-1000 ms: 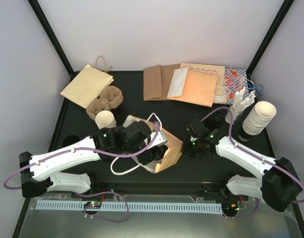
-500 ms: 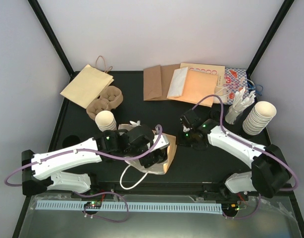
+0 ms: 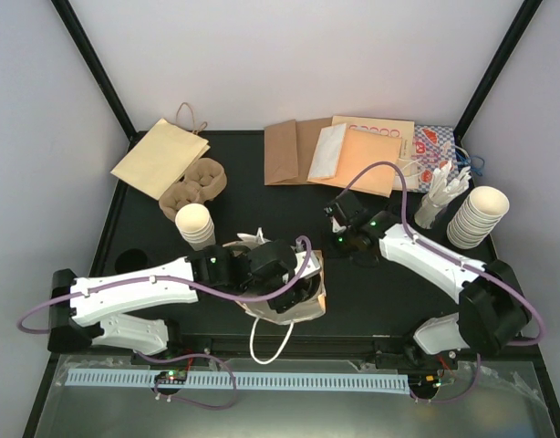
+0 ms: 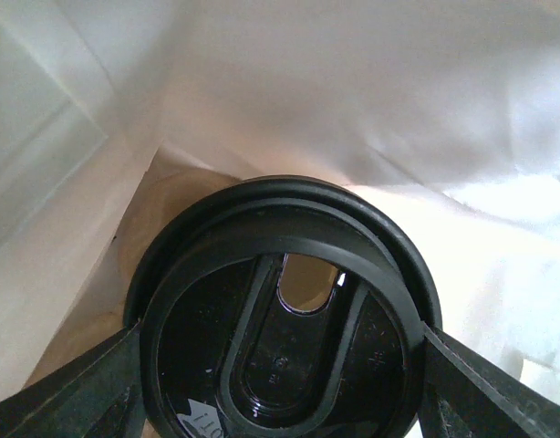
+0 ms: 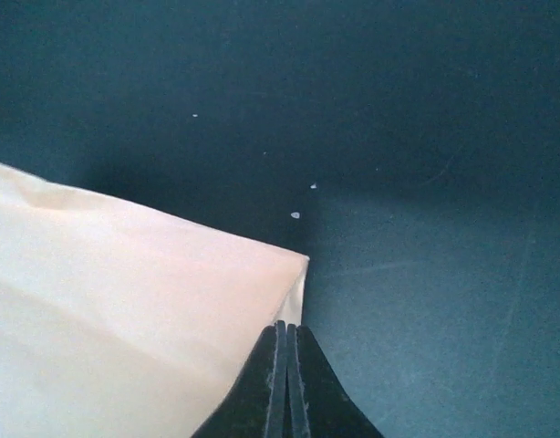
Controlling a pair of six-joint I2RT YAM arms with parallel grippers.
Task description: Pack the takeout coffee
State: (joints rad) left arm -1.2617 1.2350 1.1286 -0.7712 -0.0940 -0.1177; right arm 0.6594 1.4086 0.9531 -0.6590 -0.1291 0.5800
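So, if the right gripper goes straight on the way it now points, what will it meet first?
Probably the corner of the open paper bag, just ahead of the shut right gripper; depth is unclear, perhaps the black table beside it.

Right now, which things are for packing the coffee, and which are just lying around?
For the job: the lidded coffee cup, the left tool gripping it, the paper bag around it.
Lying about: the carrier tray, the lidless cup stacks, the flat bags at the back, the shut right tool.
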